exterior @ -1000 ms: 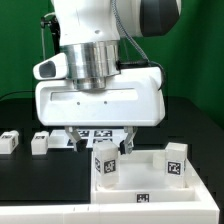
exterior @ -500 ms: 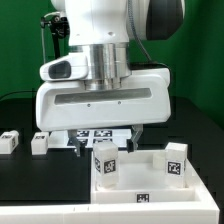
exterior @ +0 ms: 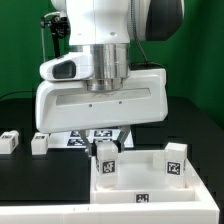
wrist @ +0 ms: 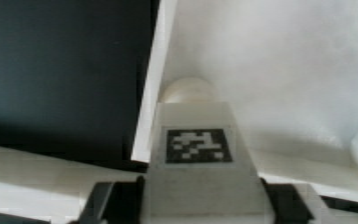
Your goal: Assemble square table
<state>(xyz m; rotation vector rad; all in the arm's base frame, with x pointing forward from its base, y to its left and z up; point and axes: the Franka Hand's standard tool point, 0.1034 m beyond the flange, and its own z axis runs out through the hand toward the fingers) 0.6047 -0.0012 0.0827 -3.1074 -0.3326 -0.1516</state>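
The step in hand looks like seating a leg in the square table top (exterior: 140,183), which lies on the dark tabletop (exterior: 45,175); the first leg (exterior: 106,162) stands upright in its corner on the exterior view's left, a second leg (exterior: 176,160) at the right corner; a third leg (exterior: 8,141) and fourth leg (exterior: 39,144) lie loose, well apart from the top. The claw (wrist: 197,203) straddles the first leg and, as far as the wrist view tells, is clamped on its sides; next it likely needs turning about its own axis, kept upright and pressed down.
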